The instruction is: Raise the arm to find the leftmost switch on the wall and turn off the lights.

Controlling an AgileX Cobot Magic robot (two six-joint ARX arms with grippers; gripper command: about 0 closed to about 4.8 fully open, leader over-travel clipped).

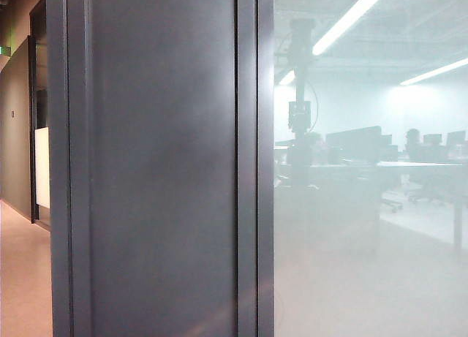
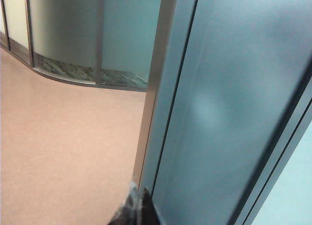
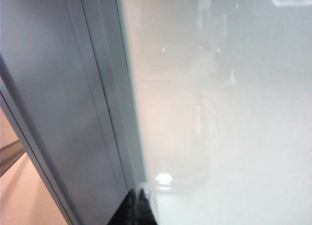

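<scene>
No switch shows in any view. The arm (image 1: 300, 96) appears only as a hazy reflection in the frosted glass: a dark slim upright mast with a small boxy head and a thin cable. Lit tube lights (image 1: 352, 17) are mirrored in the same glass. My left gripper (image 2: 139, 190) is shut and holds nothing; it is close to the edge of a dark grey metal panel (image 2: 229, 98), above the floor. My right gripper (image 3: 136, 192) is also shut and holds nothing, at the seam between the grey panel (image 3: 53, 103) and the frosted glass (image 3: 229, 137).
The grey panel (image 1: 161, 169) fills the middle of the exterior view, with frosted glass (image 1: 365, 264) to its right reflecting desks, monitors and chairs. A corridor with a pinkish floor (image 1: 22, 278) runs along the left. A curved glass wall (image 2: 73, 34) stands across the floor.
</scene>
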